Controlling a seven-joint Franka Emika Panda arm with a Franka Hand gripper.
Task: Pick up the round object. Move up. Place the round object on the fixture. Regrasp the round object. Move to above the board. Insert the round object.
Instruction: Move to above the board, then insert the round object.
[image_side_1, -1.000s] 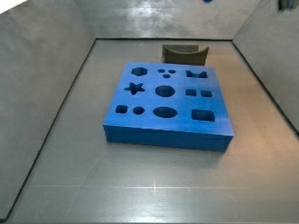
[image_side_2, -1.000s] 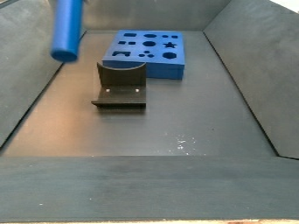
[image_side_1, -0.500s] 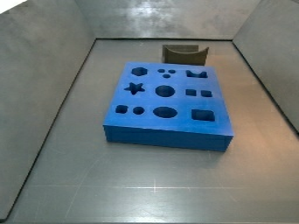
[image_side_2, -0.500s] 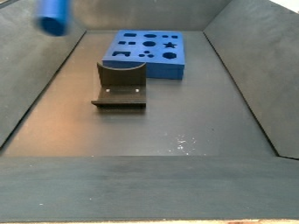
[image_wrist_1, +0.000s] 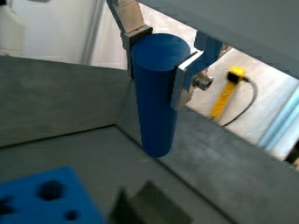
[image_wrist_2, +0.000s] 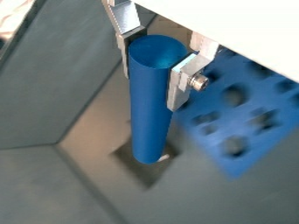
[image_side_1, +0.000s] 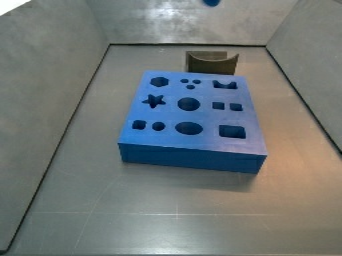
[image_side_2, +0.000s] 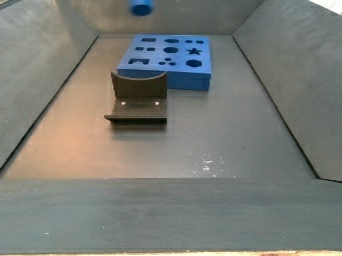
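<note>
The peg (image_wrist_1: 156, 92) hangs upright high over the floor, clamped near its top between the gripper (image_wrist_1: 159, 51) plates; only its tip (image_side_2: 139, 7) shows in a side view. The fixture (image_side_2: 139, 93) sits at about 7 o'clock from the floor's middle, the board (image_side_2: 171, 62) beyond it. Judgement: carry level, lower slowly, centre the peg over the notch before releasing.
</note>
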